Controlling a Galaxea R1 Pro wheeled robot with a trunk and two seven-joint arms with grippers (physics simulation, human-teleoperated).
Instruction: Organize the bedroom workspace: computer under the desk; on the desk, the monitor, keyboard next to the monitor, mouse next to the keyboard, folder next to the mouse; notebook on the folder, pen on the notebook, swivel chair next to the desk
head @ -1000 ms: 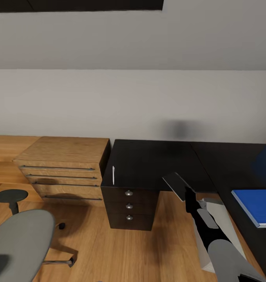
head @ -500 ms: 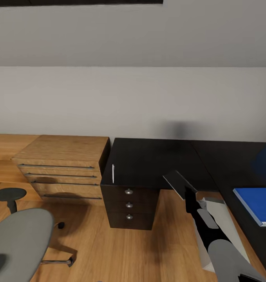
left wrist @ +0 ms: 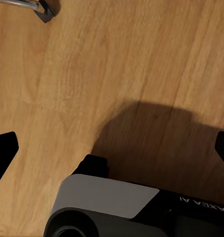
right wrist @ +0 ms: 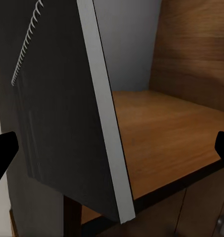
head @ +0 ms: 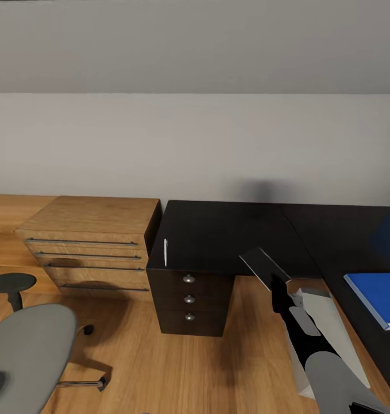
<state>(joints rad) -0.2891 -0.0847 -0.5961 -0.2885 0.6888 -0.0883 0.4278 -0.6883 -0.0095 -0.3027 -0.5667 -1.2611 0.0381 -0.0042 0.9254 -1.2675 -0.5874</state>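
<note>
Little has moved but the head camera, tilting down slightly. Swivel chair waits well left of the desk; the pen lies at its left edge. Right gripper is spread wide at the notebook by the desk's front edge; the folder rests at the right. Left gripper is spread wide over floor.
</note>
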